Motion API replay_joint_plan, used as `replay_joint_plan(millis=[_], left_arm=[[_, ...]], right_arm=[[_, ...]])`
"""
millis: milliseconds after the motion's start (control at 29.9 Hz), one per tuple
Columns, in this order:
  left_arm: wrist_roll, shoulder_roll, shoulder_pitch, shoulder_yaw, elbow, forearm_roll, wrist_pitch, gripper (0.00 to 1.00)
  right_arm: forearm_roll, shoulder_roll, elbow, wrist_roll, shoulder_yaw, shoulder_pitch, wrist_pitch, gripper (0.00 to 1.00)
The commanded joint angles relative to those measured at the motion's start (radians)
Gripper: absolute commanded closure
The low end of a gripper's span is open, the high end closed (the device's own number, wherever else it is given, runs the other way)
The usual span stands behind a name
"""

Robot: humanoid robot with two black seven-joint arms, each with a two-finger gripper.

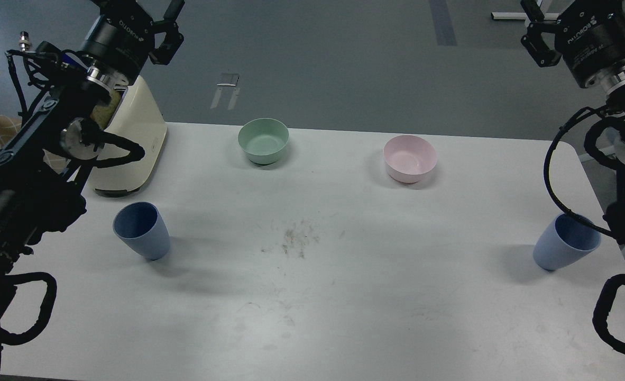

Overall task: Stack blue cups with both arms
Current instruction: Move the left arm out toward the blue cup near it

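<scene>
Two blue cups stand upright on the white table (312, 296). The left cup (142, 230) is near the left edge and the right cup (566, 242) is near the right edge, partly behind a cable. My left gripper (144, 6) is raised high at the top left, well above and behind the left cup. Its jaws are spread, empty, and cut off by the top edge. My right gripper (563, 6) is raised at the top right, far above the right cup. It is also spread, empty and partly out of view.
A green bowl (264, 140) and a pink bowl (410, 158) stand at the back of the table. A cream appliance (132, 143) stands at the back left, behind my left arm. Faint scuff marks (294, 238) mark the table's middle.
</scene>
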Motion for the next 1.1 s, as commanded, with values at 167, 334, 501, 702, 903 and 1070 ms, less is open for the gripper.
replay_joint_plan(millis=[167,334,501,702,903,1070], left_arm=[[0.012,0.004,-0.017,-0.016,0.004,-0.001,-0.053,0.02],[0.012,-0.003,-0.015,-0.013,-0.010,-0.002,-0.080,0.02],[0.004,0.010,-0.009,-0.009,-0.011,-0.004,-0.090,0.02],[0.001,0.098,0.049,0.002,-0.092,0.005,-0.090,0.03],[0.002,0.228,0.167,0.004,-0.304,0.122,-0.090,0.03],[-0.001,0.388,0.313,-0.016,-0.517,0.388,-0.090,0.03]], right_arm=[[0.097,-0.020,0.000,-0.007,0.000,-0.018,0.000,0.00],[0.102,-0.058,0.006,-0.007,0.000,-0.021,0.000,0.00],[0.108,-0.099,0.011,-0.006,0.029,-0.065,0.000,0.00],[0.166,-0.138,0.016,-0.006,0.042,-0.119,0.000,0.00],[0.168,-0.156,0.019,0.000,0.045,-0.146,0.000,0.00],[0.168,-0.161,0.033,0.003,0.060,-0.156,0.000,0.00]])
